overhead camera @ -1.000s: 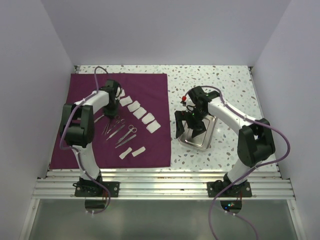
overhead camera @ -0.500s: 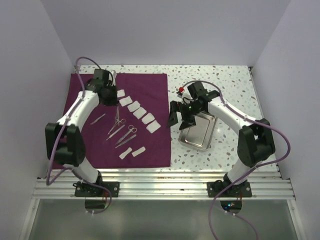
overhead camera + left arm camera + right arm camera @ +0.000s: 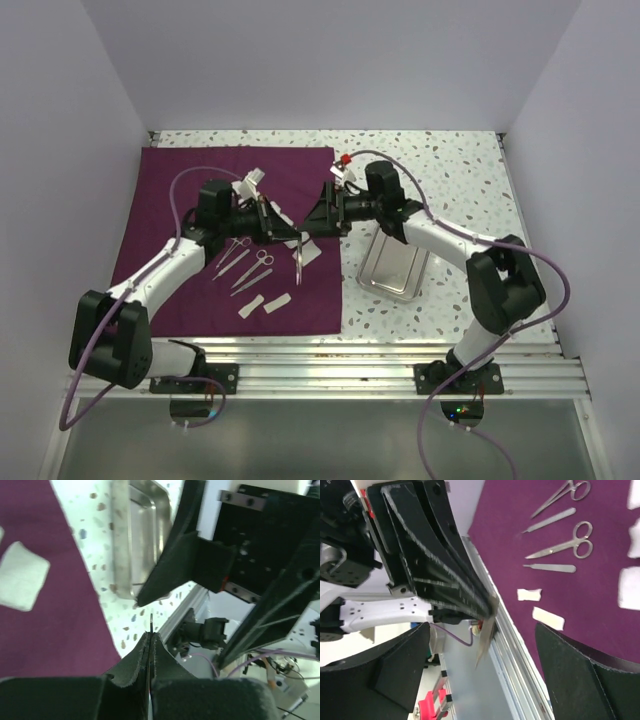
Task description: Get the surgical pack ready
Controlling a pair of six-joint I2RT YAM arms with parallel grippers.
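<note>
Tweezers now hang above the cloth, pinched in the left gripper; the right gripper, spread wide, comes left for a likely handover.

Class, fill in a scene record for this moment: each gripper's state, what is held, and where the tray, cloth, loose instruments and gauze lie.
Left gripper: shut on a thin metal instrument, which hangs above the cloth's right edge
Right gripper: open, holding nothing, facing the left gripper
Cloth: maroon, spread flat on the left of the table
Tray: steel, on the table right of the cloth
Loose instruments: scissors and other thin tools, lying on the cloth
Gauze pads: white, on the cloth
</note>
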